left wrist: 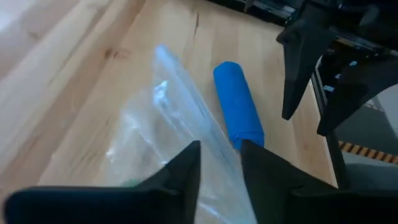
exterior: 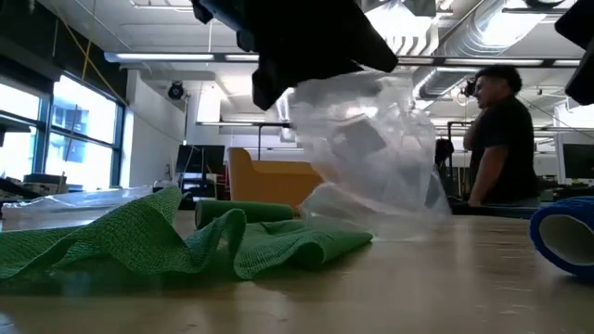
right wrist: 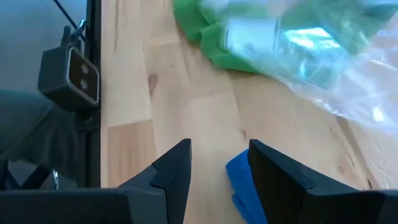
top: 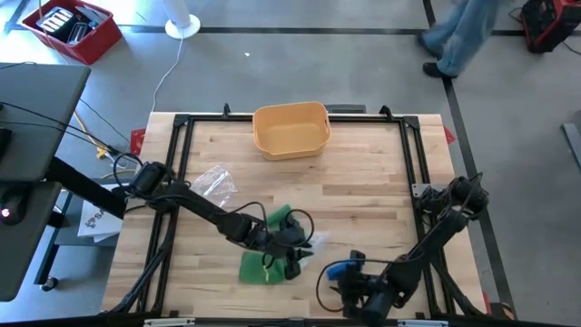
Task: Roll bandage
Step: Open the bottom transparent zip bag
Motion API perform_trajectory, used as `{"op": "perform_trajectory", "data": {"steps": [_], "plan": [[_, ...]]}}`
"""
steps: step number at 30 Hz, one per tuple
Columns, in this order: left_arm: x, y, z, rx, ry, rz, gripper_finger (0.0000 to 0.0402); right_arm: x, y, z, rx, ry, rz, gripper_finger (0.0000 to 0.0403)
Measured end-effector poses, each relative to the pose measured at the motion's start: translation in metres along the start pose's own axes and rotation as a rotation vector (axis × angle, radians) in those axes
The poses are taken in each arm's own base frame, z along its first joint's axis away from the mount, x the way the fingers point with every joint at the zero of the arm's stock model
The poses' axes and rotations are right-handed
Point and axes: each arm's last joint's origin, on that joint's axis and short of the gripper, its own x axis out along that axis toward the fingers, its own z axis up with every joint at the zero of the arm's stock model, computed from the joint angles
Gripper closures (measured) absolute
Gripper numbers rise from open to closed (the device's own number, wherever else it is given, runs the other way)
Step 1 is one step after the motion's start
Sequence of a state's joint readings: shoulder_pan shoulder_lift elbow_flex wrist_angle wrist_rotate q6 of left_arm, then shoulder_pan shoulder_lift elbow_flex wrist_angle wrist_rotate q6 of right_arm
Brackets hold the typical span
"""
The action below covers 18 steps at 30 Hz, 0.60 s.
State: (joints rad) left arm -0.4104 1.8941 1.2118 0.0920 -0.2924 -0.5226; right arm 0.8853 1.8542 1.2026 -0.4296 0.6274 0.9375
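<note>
While clear wrapper blocks, yellow bin sits behind.

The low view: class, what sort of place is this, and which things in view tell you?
Probably a lab or workshop hall: exposed ceiling ducts, a person standing among equipment behind, and a framed wooden table with robot arms.

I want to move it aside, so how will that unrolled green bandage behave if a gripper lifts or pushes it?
The green bandage lies in loose folds, so it will probably flop and drape. Its open mesh weave looks light and grippy, so a push would likely bunch it.
</note>
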Motion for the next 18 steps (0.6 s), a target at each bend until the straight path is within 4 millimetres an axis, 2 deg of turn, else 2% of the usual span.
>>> {"op": "perform_trajectory", "data": {"steps": [4,8,12,18], "plan": [[0.005,0.002,-0.003,0.014,0.037,-0.043,0.0238,0.001,-0.001,0.002,-0.046,0.001,-0.005,0.0249],[0.01,-0.002,-0.011,0.052,0.049,-0.062,0.0224,0.003,-0.002,0.004,-0.04,0.001,-0.008,0.0249],[0.02,-0.005,-0.021,0.067,0.052,-0.079,0.0239,0.004,-0.004,0.006,-0.031,0.0,-0.014,0.0249],[0.035,-0.007,-0.033,0.064,0.037,-0.142,0.0284,0.005,-0.004,0.006,-0.027,0.036,0.01,0.0249]]}}
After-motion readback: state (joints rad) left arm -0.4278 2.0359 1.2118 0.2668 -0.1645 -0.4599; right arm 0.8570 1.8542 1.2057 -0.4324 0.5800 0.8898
